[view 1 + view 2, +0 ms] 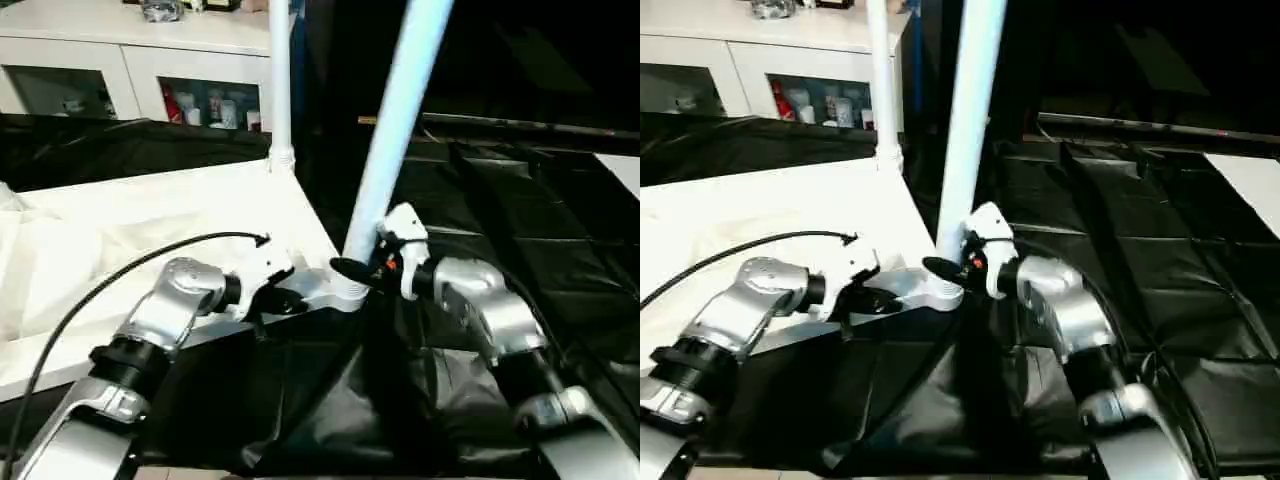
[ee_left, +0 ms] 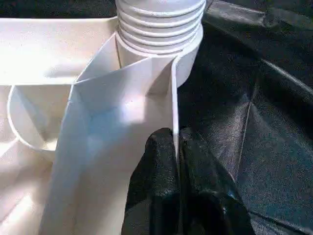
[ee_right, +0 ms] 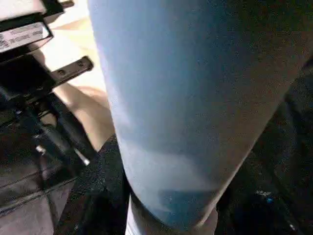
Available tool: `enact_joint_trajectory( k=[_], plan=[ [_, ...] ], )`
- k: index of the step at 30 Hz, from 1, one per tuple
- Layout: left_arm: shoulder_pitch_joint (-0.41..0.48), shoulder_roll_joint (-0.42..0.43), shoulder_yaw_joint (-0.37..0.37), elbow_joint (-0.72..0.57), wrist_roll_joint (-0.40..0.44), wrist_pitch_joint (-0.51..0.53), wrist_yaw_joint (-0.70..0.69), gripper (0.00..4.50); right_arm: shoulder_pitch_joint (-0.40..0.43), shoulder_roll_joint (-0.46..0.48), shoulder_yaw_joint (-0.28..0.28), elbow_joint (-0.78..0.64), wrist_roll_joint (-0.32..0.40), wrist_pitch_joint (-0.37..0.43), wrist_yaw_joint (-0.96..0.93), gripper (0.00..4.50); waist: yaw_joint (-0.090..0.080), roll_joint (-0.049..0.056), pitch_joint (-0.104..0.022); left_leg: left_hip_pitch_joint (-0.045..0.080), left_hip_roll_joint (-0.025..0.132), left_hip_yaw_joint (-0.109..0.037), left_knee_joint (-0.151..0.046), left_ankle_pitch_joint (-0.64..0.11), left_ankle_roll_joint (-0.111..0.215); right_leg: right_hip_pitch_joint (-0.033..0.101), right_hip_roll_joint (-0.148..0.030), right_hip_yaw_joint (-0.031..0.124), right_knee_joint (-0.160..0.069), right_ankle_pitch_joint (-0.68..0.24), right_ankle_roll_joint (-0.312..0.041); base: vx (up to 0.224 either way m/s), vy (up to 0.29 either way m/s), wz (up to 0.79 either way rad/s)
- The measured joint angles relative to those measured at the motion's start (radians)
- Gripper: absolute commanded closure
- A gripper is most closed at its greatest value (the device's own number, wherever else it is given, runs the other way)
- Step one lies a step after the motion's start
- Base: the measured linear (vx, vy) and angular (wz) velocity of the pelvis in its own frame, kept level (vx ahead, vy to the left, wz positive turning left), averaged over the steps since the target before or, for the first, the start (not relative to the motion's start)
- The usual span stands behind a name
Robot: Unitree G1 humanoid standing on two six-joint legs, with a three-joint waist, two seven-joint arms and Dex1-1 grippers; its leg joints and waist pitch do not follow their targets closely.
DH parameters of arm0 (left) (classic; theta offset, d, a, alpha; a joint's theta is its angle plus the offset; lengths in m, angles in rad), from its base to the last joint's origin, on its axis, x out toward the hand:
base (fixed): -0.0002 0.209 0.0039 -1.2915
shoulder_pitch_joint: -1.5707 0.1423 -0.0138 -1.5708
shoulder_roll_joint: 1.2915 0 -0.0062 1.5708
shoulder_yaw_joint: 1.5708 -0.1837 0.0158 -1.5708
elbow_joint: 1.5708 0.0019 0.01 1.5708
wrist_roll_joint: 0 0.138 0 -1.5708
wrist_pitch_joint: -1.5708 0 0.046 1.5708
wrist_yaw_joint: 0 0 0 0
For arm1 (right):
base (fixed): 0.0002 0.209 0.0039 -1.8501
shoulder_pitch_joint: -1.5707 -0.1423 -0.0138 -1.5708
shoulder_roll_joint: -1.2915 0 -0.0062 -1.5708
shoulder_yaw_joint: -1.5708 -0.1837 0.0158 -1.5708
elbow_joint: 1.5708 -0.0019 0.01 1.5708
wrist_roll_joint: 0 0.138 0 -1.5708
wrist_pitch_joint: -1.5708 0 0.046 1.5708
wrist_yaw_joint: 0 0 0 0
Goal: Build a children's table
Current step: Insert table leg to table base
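leg in play: the white leg (image 1: 400, 110) your right hand (image 1: 362, 270) has hold of sits with its foot in the near corner socket (image 1: 345, 292) of the tabletop (image 1: 150, 230), just right of centre in the head view.

long axis: it isn't plumb. From the socket it leans up and to the right, out through the top edge of the frame (the far leg (image 1: 280, 80) at upper centre stands straight up, handy for comparison).

right hand: black fingers closed around the base of that leg, coming in from the right just above the socket. The wrist view has the tube right between them.

left hand (image 2: 177, 161): pinched together on the tabletop's thin side wall, just left of the same corner, so it looks like your brace.

which arm is nearer: both are at the corner, but the right one has the leg, so I'd say the next move is its job.

what it turns on: I reckon you need to tip the top of the leg back toward the left to line it up with the socket before seating it further.

where the table is: tabletop lies underside up on the black-covered bench (image 1: 520, 200), filling the left half of the frame.
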Motion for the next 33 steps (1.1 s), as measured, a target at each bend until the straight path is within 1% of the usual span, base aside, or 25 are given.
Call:
enact_joint_trajectory(
  k=[3,6,8,10,15,19,20,21,22,23,24,25,26,27,28,29,30,31,32,33],
  plan=[
    [0.008,0.017,0.0,-0.009,-0.002,-0.013,-0.041,4.5,0.0,-0.015,0.009,0.007,0.003,-0.023,0.075,2.61,0.005,-0.003,-0.002,0.0,0.0,0.0,0.0,0.0,0.0,0.0,0.0,0.0,0.0,0.0,0.0,0.0,0.0,0.0],
    [0.011,0.029,-0.007,-0.011,-0.006,-0.032,-0.075,4.5,0.004,-0.029,0.011,0.008,0.007,-0.034,0.14,2.61,0.006,-0.004,-0.003,0.0,0.0,0.001,0.0,0.0,0.0,0.0,0.0,0.0,-0.001,-0.001,-0.001,0.0,0.0,0.0],
    [0.012,0.044,-0.019,-0.011,-0.02,-0.038,-0.108,4.5,0.008,-0.043,0.025,0.008,0.008,-0.061,0.199,2.61,0.008,-0.005,-0.003,0.0,0.0,0.001,0.0,0.0,0.0,0.001,0.0,0.0,-0.001,-0.001,-0.001,0.0,0.0,0.0],
    [0.014,0.052,-0.019,-0.011,-0.021,-0.042,-0.129,4.5,0.01,-0.046,0.031,0.008,0.009,-0.071,0.228,2.61,0.009,-0.005,-0.004,0.0,0.0,0.001,0.0,0.0,0.0,0.001,0.0,0.0,-0.001,-0.001,-0.001,0.0,0.0,0.0],
    [0.022,0.059,-0.019,-0.017,-0.021,-0.042,-0.153,4.5,0.01,-0.046,0.034,0.017,0.009,-0.077,0.269,2.61,0.008,-0.009,-0.006,0.001,0.0,0.001,0.0,0.0,0.0,0.002,0.0,0.001,-0.001,-0.001,-0.001,0.0,0.0,0.0],
    [0.022,0.058,-0.02,-0.015,-0.02,-0.036,-0.145,4.5,0.004,-0.04,0.034,0.041,0.009,-0.092,0.259,2.61,0.008,-0.011,-0.007,0.004,0.0,0.001,0.0,0.0,0.0,0.004,0.0,0.001,-0.001,-0.001,0.0,0.0,0.0,0.0],
    [0.022,0.056,-0.019,-0.012,-0.02,-0.031,-0.133,4.5,-0.001,-0.036,0.033,0.056,0.009,-0.098,0.247,2.61,0.007,-0.011,-0.007,0.006,0.0,0.001,0.0,0.0,0.0,0.006,0.0,0.001,-0.001,-0.001,0.0,0.0,0.0,0.0],
    [0.019,0.04,-0.017,-0.001,-0.019,-0.023,-0.098,4.5,-0.014,-0.021,0.029,0.092,0.008,-0.108,0.202,2.61,0.004,-0.012,-0.007,0.013,0.0,0.001,0.0,0.0,0.0,0.01,0.0,0.001,-0.001,-0.002,0.0,0.0,0.0,0.0],
    [0.007,0.029,-0.011,0.023,-0.014,-0.012,-0.061,4.5,-0.03,-0.002,0.021,0.129,0.003,-0.111,0.141,2.61,0.001,-0.011,-0.005,0.019,0.0,0.0,0.0,0.0,-0.001,0.01,0.0,0.0,-0.001,-0.002,0.0,-0.053,-0.003,-0.03],
    [-0.011,0.017,-0.007,0.045,-0.004,0.002,-0.027,4.5,-0.044,0.012,0.014,0.155,-0.003,-0.113,0.081,2.61,-0.003,-0.012,-0.001,0.024,0.0,-0.001,0.0,-0.001,-0.001,0.013,0.0,-0.004,-0.004,-0.003,0.001,-0.074,0.006,-0.08],
    [-0.02,-0.004,0.003,0.062,0.003,0.015,0.013,4.5,-0.059,0.029,0.006,0.183,-0.009,-0.114,0.012,2.61,-0.013,-0.008,0.003,0.026,0.003,-0.009,0.0,-0.002,-0.002,0.02,-0.002,-0.021,-0.017,-0.003,0.001,-0.074,0.006,-0.08],
    [-0.03,-0.021,0.007,0.074,0.009,0.027,0.047,4.5,-0.069,0.043,-0.002,0.202,-0.013,-0.114,-0.044,2.61,-0.019,-0.002,0.006,0.027,0.005,-0.018,-0.002,-0.002,-0.002,0.028,-0.006,-0.04,-0.033,-0.003,0.001,-0.06,0.042,-0.17],
    [-0.046,-0.04,0.007,0.088,0.012,0.047,0.078,4.5,-0.078,0.054,-0.008,0.216,-0.016,-0.114,-0.1,2.61,-0.026,0.006,0.01,0.026,0.006,-0.03,-0.006,-0.002,-0.002,0.046,-0.013,-0.067,-0.05,-0.003,0.001,-0.1,0.057,-0.18],
    [-0.06,-0.059,0.011,0.103,0.015,0.07,0.111,4.5,-0.087,0.066,-0.021,0.232,-0.017,-0.107,-0.147,2.61,-0.027,0.009,0.013,0.02,0.007,-0.034,-0.009,-0.002,-0.002,0.049,-0.016,-0.075,-0.047,-0.014,-0.001,-0.1,0.057,-0.18],
    [-0.08,-0.081,0.013,0.126,0.019,0.094,0.146,4.5,-0.095,0.078,-0.038,0.248,-0.018,-0.099,-0.197,2.61,-0.019,0.014,0.019,0.014,0.007,-0.028,-0.011,-0.002,-0.002,0.045,-0.017,-0.071,-0.001,-0.046,-0.027,-0.106,0.012,0.08],
    [-0.101,-0.109,0.014,0.147,0.022,0.118,0.184,4.5,-0.106,0.087,-0.055,0.269,-0.018,-0.087,-0.246,2.61,-0.011,-0.009,0.014,0.017,0.007,0.001,-0.012,-0.002,-0.002,0.045,-0.019,-0.039,0.044,-0.069,-0.04,0.008,-0.075,0.17],
    [-0.116,-0.124,0.021,0.159,0.022,0.135,0.224,4.5,-0.129,0.101,-0.068,0.29,-0.018,-0.068,-0.295,2.61,-0.001,-0.037,0.012,0.026,0.002,0.018,-0.005,-0.002,-0.003,0.024,-0.024,-0.011,0.057,-0.073,-0.016,0.008,-0.075,0.17],
    [-0.128,-0.141,0.029,0.179,0.022,0.149,0.253,4.5,-0.147,0.12,-0.083,0.317,-0.016,-0.061,-0.347,2.61,0.004,-0.033,0.015,0.028,0.001,0.011,0.018,-0.033,-0.012,0.024,-0.027,-0.014,0.056,-0.071,-0.012,0.049,-0.07,-0.18],
    [-0.136,-0.163,0.037,0.198,0.022,0.162,0.288,4.5,-0.175,0.145,-0.093,0.351,-0.015,-0.048,-0.419,2.61,0.011,-0.017,0.014,0.032,0.002,-0.024,0.051,-0.065,-0.012,0.029,-0.035,-0.041,0.052,-0.071,-0.012,0.07,0.049,-0.41],
    [-0.16,-0.186,0.043,0.228,0.025,0.175,0.321,4.5,-0.199,0.171,-0.116,0.383,-0.015,-0.044,-0.496,2.61,0.009,0.007,0.007,0.032,0.004,-0.044,0.051,-0.053,-0.029,0.031,-0.036,-0.063,0.046,-0.071,-0.011,0.07,0.049,-0.41]
  ],
)
